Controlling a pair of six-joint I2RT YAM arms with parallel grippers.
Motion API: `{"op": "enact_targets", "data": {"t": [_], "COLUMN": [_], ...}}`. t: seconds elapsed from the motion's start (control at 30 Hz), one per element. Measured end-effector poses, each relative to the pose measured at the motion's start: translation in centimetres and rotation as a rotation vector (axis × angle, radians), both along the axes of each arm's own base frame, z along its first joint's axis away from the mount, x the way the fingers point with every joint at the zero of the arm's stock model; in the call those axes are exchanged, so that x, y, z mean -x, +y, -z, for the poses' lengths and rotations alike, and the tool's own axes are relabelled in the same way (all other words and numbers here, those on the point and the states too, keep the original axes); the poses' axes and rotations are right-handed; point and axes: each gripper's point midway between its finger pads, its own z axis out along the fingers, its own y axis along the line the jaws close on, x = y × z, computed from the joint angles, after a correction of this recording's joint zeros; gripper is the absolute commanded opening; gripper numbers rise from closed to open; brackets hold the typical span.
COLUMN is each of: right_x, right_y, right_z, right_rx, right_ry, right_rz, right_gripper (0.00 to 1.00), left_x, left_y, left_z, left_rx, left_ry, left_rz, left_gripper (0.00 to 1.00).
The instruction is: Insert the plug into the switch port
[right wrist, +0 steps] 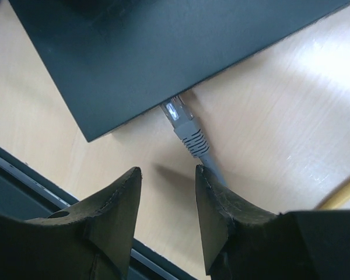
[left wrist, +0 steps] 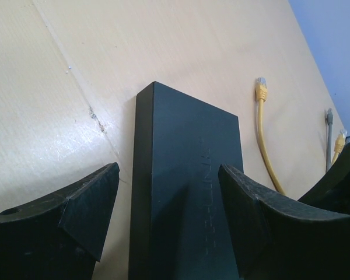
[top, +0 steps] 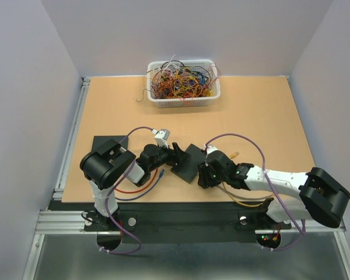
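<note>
The flat black switch box [top: 189,163] lies on the table between both grippers. In the left wrist view my left gripper [left wrist: 169,169] stands open astride the box [left wrist: 186,175], with a strip of table showing beside its left finger [left wrist: 87,216]. A grey plug [right wrist: 184,125] lies with its clear tip at the box's [right wrist: 163,46] near long edge. The switch port openings on that edge are hidden. My right gripper [right wrist: 167,172] is open just behind the plug, nothing between its fingers. The grey cable runs past its right finger [right wrist: 227,210]. From above it sits at the box's right corner [top: 204,172].
A white basket [top: 184,99] full of tangled cables stands at the back. A black pad [top: 108,144] lies at the left. Loose yellow patch cables [left wrist: 261,90] and a grey one [left wrist: 329,116] lie right of the box. The table's front rail [right wrist: 23,175] is close in front of the right gripper.
</note>
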Motion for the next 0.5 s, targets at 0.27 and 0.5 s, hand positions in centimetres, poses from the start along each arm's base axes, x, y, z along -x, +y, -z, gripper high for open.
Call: {"op": "enact_targets", "data": {"t": [0.27, 0.5], "right_x": [0.1, -0.1], "right_y": [-0.2, -0.3], "right_z": [0.5, -2.5], "right_rx": [0.037, -0.022], "right_ry": [-0.011, -0.075], "right_rz": [0.016, 0.025], "right_gripper": [0.44, 0.45], "left_x": [0.0, 0.0], "left_y": [0.0, 0.0], "left_z": [0.0, 0.1], "left_rx": [0.001, 0.000], "left_ry": [0.001, 0.000], "left_rz": [0.005, 0.010], "left_gripper": [0.82, 0.82]}}
